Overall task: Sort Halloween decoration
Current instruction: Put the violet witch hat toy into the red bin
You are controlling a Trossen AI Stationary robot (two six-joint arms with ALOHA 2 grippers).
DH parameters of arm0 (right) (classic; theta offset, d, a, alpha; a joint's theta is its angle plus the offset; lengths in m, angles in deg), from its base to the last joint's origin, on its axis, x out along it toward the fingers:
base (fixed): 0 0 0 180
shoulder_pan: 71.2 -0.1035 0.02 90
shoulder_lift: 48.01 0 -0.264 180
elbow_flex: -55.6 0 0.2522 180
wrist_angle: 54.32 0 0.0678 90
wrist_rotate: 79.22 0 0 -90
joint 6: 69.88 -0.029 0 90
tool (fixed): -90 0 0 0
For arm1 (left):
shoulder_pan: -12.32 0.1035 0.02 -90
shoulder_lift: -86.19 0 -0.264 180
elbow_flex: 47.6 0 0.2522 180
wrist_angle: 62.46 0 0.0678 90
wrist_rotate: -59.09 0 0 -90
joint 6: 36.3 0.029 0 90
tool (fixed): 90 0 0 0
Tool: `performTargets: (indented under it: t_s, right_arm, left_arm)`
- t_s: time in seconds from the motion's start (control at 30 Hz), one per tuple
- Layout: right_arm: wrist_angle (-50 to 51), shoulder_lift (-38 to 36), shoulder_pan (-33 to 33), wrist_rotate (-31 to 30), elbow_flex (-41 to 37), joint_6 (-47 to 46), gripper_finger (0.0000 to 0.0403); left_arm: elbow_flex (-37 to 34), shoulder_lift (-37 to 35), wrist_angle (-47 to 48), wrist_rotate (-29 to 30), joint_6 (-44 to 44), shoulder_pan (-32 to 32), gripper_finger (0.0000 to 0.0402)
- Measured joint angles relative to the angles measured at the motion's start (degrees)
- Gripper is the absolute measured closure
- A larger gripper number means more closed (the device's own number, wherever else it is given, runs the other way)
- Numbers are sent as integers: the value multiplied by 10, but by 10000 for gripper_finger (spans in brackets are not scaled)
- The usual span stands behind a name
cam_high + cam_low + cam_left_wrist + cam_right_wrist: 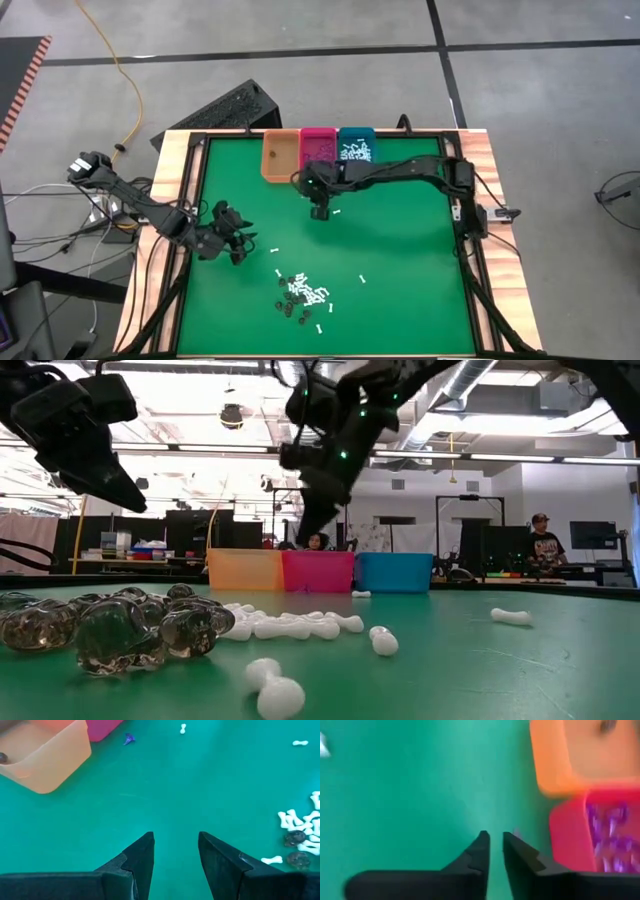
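Risk right now, I'd say, is pieces landing in the wrong bin or missing: the right gripper (319, 212) hangs just in front of the orange bin (279, 155) and pink bin (317, 143), jaws parted a crack with nothing visible between them. One purple bit (129, 739) already sits loose on the surface by the pink bin. The main Halloween decoration pile (303, 294) lies well apart from both. The left gripper (236, 245) waits nearer it, jaws spread, empty.
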Motion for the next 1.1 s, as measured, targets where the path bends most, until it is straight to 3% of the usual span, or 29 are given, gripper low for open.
performTargets:
  t_s: [0.23,0.4,0.8,1.1]
  right_arm:
    - [-33,50,16,-3,1,-40,188]
    - [-38,72,33,-23,1,-46,157]
    - [-22,105,43,-28,2,-87,193]
    - [-12,106,33,-29,2,-118,348]
  left_arm:
    - [0,0,9,3,-7,-20,258]
    - [0,0,21,20,-9,-23,258]
    - [0,0,22,41,-17,-23,258]
    - [0,0,22,40,-24,-23,258]
